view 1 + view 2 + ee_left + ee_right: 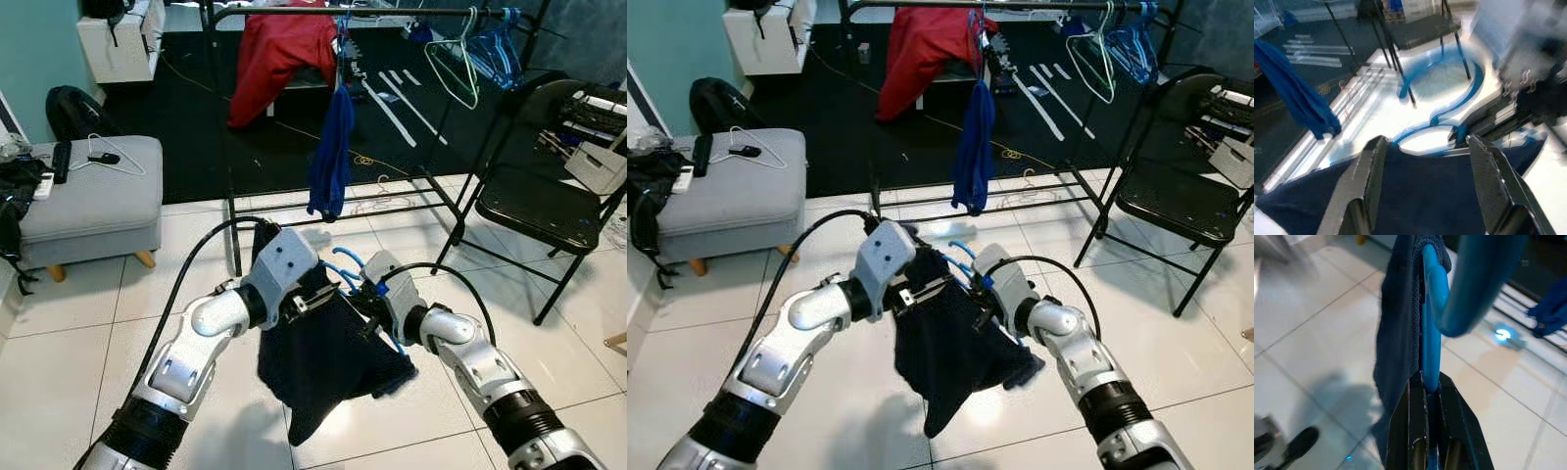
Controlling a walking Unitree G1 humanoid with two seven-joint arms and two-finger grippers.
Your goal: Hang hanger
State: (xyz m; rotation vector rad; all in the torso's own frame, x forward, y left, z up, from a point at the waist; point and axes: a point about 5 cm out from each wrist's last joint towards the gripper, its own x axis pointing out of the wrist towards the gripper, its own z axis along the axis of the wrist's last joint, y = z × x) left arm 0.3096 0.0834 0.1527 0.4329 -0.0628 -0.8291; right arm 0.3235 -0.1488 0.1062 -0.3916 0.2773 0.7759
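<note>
A blue plastic hanger [343,272] sits inside a dark navy garment [323,362] held up over the tiled floor between my two arms. My right gripper [1431,379] is shut on the hanger's blue bar [1431,333], with the navy cloth draped beside it. My left gripper [318,297] is at the garment's upper left; in its wrist view the two fingers [1371,181] stand wide apart with the navy cloth [1425,205] lying between them and the hanger's hook [1449,93] just beyond. The black clothes rail [392,12] stands ahead.
On the rail hang a blue garment [331,147] and several bare hangers [456,64]. A black folding chair [534,201] stands to the right, a grey ottoman [93,196] to the left. White tiles lie between me and the rail.
</note>
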